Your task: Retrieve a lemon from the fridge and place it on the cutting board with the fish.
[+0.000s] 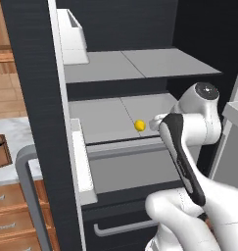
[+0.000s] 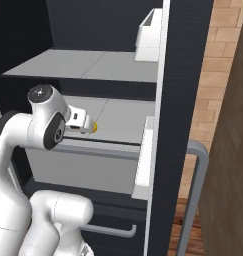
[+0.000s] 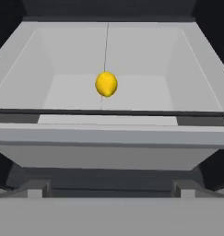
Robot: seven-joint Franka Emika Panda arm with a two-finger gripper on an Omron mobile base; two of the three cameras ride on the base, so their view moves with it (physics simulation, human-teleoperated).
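My gripper (image 2: pixel 89 123), its jaw state hidden from me, sits just short of the lemon (image 1: pixel 139 125) on the fridge (image 1: pixel 32 98) middle shelf (image 1: pixel 103 120), so I'm mid-reach and next must advance straight and close around it.

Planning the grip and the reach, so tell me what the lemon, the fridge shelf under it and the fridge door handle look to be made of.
The lemon: smooth bright yellow skin with a soft sheen, no visible texture.
The fridge shelf: flat see-through panels, with a thin seam down the middle; glass or clear plastic, cannot tell which.
The fridge door handle: rounded grey bar, dull satin look, probably metal.
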